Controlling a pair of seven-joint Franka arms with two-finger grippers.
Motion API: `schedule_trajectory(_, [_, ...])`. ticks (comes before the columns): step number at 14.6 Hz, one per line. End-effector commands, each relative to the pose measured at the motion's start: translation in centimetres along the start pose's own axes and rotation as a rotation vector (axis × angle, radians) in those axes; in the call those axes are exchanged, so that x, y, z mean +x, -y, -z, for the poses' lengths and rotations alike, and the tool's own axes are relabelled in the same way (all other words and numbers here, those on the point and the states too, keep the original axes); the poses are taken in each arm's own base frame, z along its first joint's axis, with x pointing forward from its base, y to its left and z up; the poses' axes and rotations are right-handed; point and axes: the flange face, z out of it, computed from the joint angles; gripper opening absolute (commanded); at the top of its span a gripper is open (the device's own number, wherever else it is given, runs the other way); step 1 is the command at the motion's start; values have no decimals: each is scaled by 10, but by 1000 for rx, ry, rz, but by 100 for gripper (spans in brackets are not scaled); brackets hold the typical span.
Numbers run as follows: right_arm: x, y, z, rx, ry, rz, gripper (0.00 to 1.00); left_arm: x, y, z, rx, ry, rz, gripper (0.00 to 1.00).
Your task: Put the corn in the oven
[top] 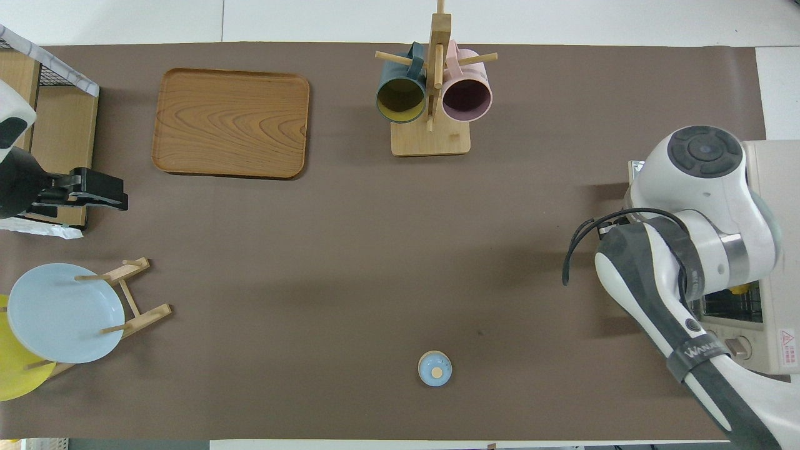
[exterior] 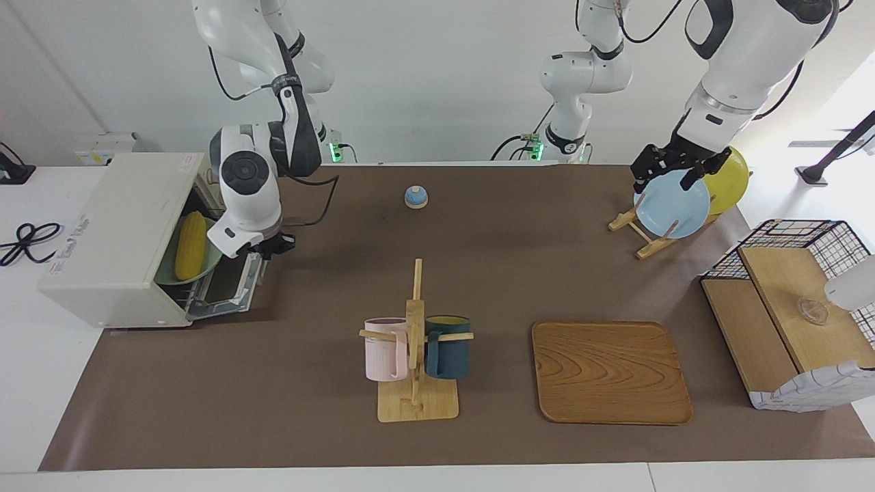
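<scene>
The corn (exterior: 191,244) lies on a green plate (exterior: 210,265) inside the off-white oven (exterior: 109,232) at the right arm's end of the table. The oven's glass door (exterior: 229,290) hangs open and down. My right gripper (exterior: 273,247) is just outside the oven's opening, above the open door and beside the plate's rim, and holds nothing that I can see. In the overhead view my right arm covers the oven (top: 772,187), the corn and this gripper. My left gripper (exterior: 673,174) is open and empty in the air between the plate rack and the shelf, and waits there; it also shows in the overhead view (top: 94,190).
A wooden plate rack (exterior: 646,236) holds a blue plate (exterior: 673,208) and a yellow plate (exterior: 731,181). A mug stand (exterior: 415,355) with a pink and a dark mug, a wooden tray (exterior: 608,372), a wire-and-wood shelf (exterior: 786,321) and a small blue knob (exterior: 415,197) are on the brown mat.
</scene>
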Motion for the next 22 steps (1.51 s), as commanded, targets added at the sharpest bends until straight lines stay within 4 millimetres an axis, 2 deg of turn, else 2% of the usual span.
schedule_trajectory(1, [-16, -86, 10, -60, -6, 44, 0, -7, 3, 3, -15, -9, 9, 100])
schedule_trajectory(2, [-23, -102, 12, -57, 0, 53, 0, -7, 3, 3, -15, -9, 9, 100])
schedule_trajectory(3, [-28, -107, 16, -60, 3, 62, 0, -7, 3, 3, -15, -9, 8, 100])
schedule_trajectory(6, [-39, -111, 30, -60, 1, 49, 0, -7, 3, 3, -15, -9, 8, 100])
schedule_trajectory(8, [-47, -111, 51, -55, -8, 36, 0, -7, 3, 3, -15, -9, 9, 100])
schedule_trajectory(10, [-50, -112, 88, 14, -25, 4, 0, -7, 3, 3, -15, -9, 9, 100])
schedule_trajectory(11, [-53, -115, 110, 39, -32, -10, 6, -7, 3, 3, -15, -9, 9, 100])
schedule_trajectory(12, [-56, -115, 131, 57, -39, -16, 15, -7, 2, 3, -15, -9, 8, 100])
schedule_trajectory(13, [-59, -116, 144, 66, -40, -18, 27, -7, 3, 3, -15, -9, 9, 100])
schedule_trajectory(14, [-61, -116, 150, 81, -40, -20, 42, -7, 3, 3, -15, -9, 9, 100])
schedule_trajectory(16, [-65, -109, 161, 174, -47, -24, 62, -7, 3, 3, -15, -9, 8, 100])
schedule_trajectory(17, [-66, -105, 166, 200, -50, -21, 99, -7, 3, 3, -15, -9, 9, 100])
schedule_trajectory(19, [-64, -96, 176, 202, -69, -4, 100, -7, 3, 3, -15, -9, 9, 100])
schedule_trajectory(22, [-64, -95, 177, 214, -72, -5, 100, -7, 3, 3, -15, -9, 9, 100])
